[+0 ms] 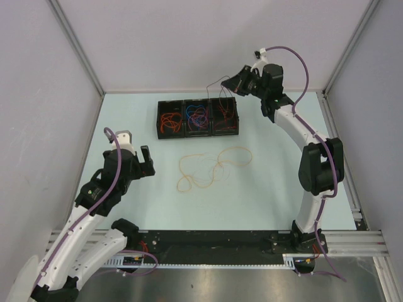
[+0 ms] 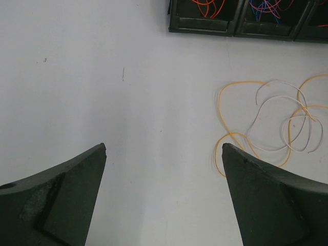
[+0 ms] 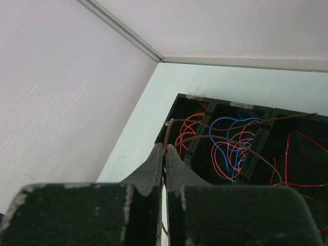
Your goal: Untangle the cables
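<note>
A: Pinching anything, that right gripper (image 1: 234,83)?

B: Yes. Its fingers are clamped tight on a thin brown wire (image 3: 167,134), high above the far right end of the black tray (image 1: 198,136). The wire trails down toward the tray's compartments.

A: And the left gripper (image 1: 146,161)?

B: Spread wide with nothing between the fingers, hanging over bare table (image 1: 126,113), left of the loose pile.

A: Which pile?

B: A tangle of yellow cables (image 2: 218,107) looped with a white wire (image 2: 277,80), lying flat on the table between the tray and the arm bases.

A: What sits in the tray?

B: The left compartment has orange wires (image 1: 170,121), the middle has blue and pink wires (image 1: 198,117), and the right has red wires (image 1: 225,113).
</note>
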Robot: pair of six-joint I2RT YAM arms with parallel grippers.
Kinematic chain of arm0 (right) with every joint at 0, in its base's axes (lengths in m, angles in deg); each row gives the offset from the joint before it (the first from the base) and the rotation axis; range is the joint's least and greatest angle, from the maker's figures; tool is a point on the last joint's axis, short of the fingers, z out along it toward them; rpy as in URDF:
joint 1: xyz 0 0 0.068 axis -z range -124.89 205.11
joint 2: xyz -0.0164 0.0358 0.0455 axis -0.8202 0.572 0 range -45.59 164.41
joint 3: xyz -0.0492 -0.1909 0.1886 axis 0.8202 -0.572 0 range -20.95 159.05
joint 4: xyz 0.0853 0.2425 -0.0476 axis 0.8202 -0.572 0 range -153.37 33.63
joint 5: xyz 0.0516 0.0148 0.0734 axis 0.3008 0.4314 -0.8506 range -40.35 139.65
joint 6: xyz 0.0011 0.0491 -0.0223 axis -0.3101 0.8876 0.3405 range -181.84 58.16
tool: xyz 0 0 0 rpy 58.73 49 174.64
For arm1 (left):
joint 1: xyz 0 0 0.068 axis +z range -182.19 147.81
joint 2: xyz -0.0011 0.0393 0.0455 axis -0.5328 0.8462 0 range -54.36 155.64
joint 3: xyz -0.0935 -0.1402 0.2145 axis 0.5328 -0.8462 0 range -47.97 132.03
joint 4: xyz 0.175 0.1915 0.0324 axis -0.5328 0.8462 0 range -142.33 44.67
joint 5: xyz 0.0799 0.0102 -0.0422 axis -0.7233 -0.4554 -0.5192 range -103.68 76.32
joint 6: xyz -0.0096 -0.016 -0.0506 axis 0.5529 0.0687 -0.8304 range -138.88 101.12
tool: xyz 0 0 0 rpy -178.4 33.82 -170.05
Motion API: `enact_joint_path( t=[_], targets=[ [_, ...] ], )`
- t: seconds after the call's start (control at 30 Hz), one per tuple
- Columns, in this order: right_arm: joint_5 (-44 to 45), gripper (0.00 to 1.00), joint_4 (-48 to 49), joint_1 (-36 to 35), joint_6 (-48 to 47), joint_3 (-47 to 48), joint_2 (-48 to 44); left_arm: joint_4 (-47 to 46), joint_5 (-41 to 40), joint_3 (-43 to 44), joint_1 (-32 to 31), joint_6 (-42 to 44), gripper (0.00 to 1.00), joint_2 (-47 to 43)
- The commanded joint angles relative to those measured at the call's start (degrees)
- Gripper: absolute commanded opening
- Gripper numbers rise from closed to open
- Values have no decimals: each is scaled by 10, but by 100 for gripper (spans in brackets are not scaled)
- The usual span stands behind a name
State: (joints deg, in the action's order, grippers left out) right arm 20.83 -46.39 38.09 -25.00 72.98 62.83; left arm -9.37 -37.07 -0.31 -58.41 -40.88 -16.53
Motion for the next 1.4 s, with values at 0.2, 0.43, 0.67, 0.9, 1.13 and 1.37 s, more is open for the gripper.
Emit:
enact_joint_path(
  t=[0.2, 0.43, 0.67, 0.9, 1.13, 1.37],
  targets=[
    [1, 0, 38, 2, 8, -26, -36, -10, -9, 0, 5, -4, 100, -4],
    [3, 0, 36, 1, 5, -39, -60, -9, -9, 0, 6, -4, 100, -4],
    [9, 0, 26, 0, -7, -41, -84, -10, -9, 0, 6, -4, 100, -4],
    [10, 0, 16, 0, -8, -45, -88, -9, -11, 0, 6, -4, 100, -8],
    [10, 0, 16, 1, -9, -55, -86, -9, -13, 0, 6, -5, 100, -9],
    [9, 0, 20, 1, -9, -56, -73, -8, -14, 0, 6, -6, 100, -9]
  ],
)
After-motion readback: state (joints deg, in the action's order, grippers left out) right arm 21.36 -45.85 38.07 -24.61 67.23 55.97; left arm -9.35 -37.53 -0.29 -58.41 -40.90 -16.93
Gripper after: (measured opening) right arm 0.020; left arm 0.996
